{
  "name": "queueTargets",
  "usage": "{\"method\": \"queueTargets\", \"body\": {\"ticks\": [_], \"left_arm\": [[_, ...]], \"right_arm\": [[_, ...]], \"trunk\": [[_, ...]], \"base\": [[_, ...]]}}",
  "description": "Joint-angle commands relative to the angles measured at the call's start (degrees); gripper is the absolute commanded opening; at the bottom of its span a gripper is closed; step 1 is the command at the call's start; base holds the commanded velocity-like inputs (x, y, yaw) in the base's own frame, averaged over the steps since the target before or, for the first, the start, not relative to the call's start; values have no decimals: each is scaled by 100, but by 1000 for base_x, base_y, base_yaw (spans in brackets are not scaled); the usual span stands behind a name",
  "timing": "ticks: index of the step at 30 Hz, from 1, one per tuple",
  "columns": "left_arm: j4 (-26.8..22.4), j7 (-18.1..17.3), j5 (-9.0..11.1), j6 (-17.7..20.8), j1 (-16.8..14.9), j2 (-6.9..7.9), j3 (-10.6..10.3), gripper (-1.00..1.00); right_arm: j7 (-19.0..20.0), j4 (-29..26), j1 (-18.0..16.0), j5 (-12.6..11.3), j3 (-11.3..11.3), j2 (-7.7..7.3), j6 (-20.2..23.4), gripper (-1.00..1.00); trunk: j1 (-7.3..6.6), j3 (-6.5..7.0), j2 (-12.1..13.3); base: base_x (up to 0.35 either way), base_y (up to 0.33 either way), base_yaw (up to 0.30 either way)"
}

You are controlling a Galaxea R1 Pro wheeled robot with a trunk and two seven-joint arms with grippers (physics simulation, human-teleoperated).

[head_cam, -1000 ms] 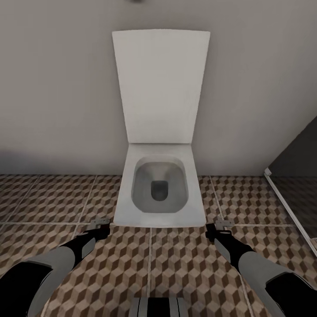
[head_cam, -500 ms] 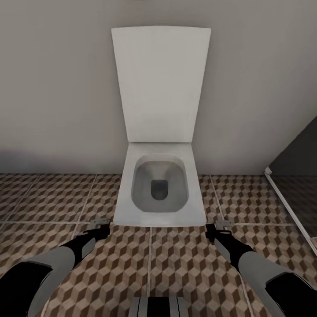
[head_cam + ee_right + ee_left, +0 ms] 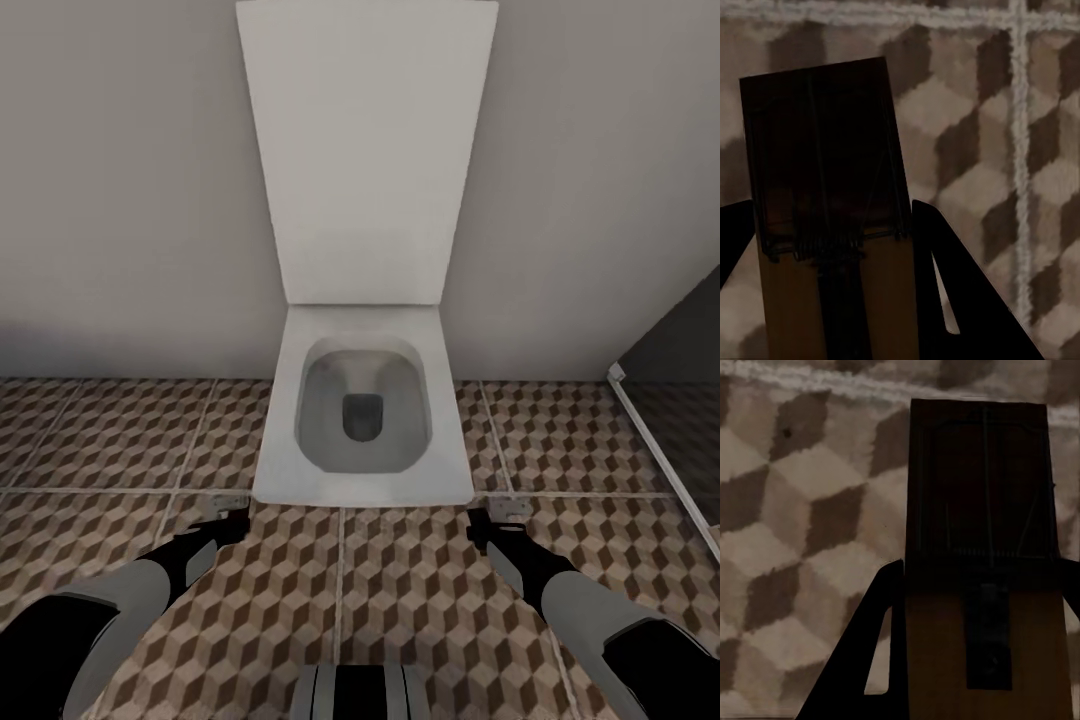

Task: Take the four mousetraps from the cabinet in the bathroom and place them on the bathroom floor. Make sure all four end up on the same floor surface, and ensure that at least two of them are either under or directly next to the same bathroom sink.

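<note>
1. Gripping tight: your left hand is clenched on a mousetrap, and the left wrist view shows the brown board with its dark wire parts sticking out from between the dark fingers.
2. Your right hand has the same hold on a second mousetrap, board clamped between its fingers, metal spring across the middle.
3. Both traps hang above the bathroom floor, whose cube-pattern tiles and pale grout lines show behind them in each wrist view.
4. In the head view, your two hands sit low on either side, just in front of a white toilet, left hand near its left front corner, right hand near its right.
5. Further out, the toilet lid stands upright against the grey wall.
6. At the far right, a dark panel with a white frame runs along the floor.
</note>
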Motion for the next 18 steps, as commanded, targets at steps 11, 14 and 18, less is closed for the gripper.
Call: {"method": "queueTargets", "body": {"ticks": [11, 14, 18], "left_arm": [[-4, 30, 34, 2, -1, 0, -49, -100], [-4, 30, 34, 2, -1, 0, -49, -100], [-4, 30, 34, 2, -1, 0, -49, -100]], "right_arm": [[-33, -17, 0, -54, 53, -5, 35, -100], [-33, -17, 0, -54, 53, -5, 35, -100], [-33, -17, 0, -54, 53, -5, 35, -100]], "trunk": [[4, -48, -4], [4, -48, -4], [11, -115, -8]], "base": [[0, 0, 0], [0, 0, 0], [0, 0, 0]]}}
